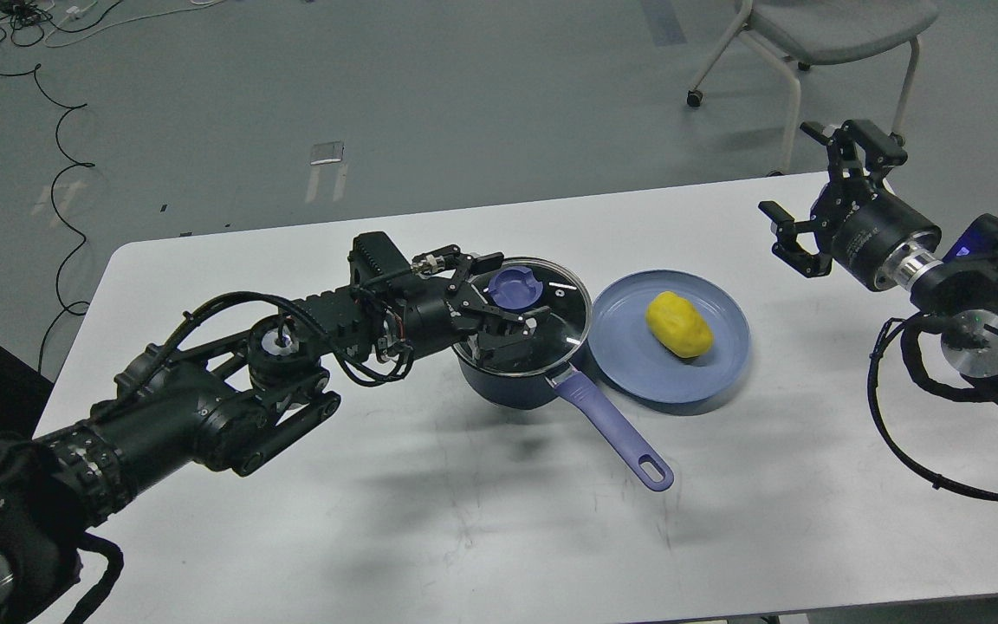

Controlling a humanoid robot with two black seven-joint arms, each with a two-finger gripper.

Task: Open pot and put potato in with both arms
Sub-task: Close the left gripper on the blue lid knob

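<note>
Left claw astride lidded pot; potato apart.

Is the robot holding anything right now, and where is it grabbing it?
Nothing is gripped for sure. The left gripper sits open around the lid knob on the pot. The right gripper is open and empty.

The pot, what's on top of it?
A glass lid with a purple knob sits on the pot. The left claw reaches around the knob, hiding part of the lid.
</note>
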